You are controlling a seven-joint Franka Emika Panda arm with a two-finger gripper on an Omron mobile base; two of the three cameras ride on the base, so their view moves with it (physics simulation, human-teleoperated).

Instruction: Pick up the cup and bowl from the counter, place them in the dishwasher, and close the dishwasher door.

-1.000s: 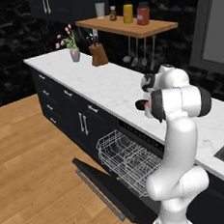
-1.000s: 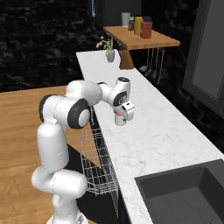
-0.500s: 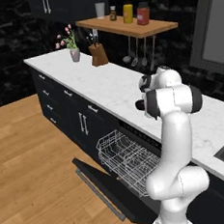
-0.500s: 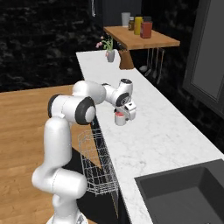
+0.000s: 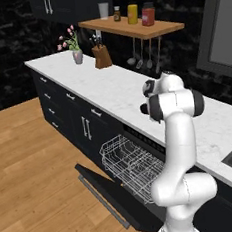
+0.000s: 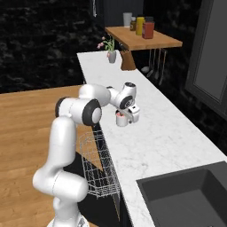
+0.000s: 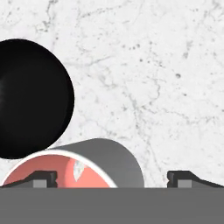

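My fingers (image 7: 112, 177) are spread wide, hanging just above the counter (image 7: 175, 87), gripping nothing. One tip (image 7: 41, 178) sits over the red opening of the cup (image 7: 87, 164), the other tip over bare marble beside it, so the cup's rim lies partly between them. The cup stands on the counter, grey sides, red inside. The bowl (image 7: 30, 98), all black, rests just beside the cup; I cannot tell whether they touch.

From the right base view, my hand is over the cup (image 6: 119, 119) near the counter's front edge. Below, the dishwasher door (image 5: 103, 197) lies dropped open, and the white wire rack (image 5: 130, 167) is pulled out over it.
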